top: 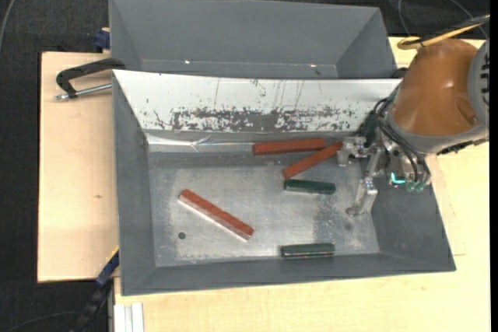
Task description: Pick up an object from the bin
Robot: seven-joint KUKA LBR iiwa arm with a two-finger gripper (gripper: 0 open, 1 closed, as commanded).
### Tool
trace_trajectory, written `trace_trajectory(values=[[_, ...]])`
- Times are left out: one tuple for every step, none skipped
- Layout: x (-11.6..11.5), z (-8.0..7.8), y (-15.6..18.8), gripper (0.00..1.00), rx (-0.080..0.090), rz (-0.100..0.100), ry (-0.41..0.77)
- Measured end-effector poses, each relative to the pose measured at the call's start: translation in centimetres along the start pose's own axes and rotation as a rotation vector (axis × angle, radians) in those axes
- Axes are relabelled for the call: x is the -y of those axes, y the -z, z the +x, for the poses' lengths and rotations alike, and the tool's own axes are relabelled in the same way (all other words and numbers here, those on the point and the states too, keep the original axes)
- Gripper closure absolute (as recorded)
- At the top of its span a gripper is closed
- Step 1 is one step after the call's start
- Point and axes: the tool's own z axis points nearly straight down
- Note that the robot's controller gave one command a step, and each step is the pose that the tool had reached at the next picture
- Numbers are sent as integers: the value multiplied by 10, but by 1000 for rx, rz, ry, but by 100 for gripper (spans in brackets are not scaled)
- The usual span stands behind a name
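- My claw (359, 204) hangs low at the right of centre of the frame, its tip at bare bin floor; I cannot tell how far open it is, and I see nothing in its hold.
- Nearest, just to its left, lies a dark green bar (310, 186), apart from the claw.
- Above that, a tilted reddish-brown bar (310, 162) rises toward the wrist.
- A level reddish-brown bar (286, 145) lies along the back wall.
- A front green bar (306, 249) lies at the lower wall, below the claw and to its left.
- A long red bar (215, 214) lies slanted, lower left of centre.
- The grey bin (132, 190) holds all of them.
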Motion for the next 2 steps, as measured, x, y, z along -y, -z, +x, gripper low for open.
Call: trace_trajectory(values=[[-5, -24, -63, 0, 2, 0, 35], [-45, -11, -60, 0, 2, -1, 86]])
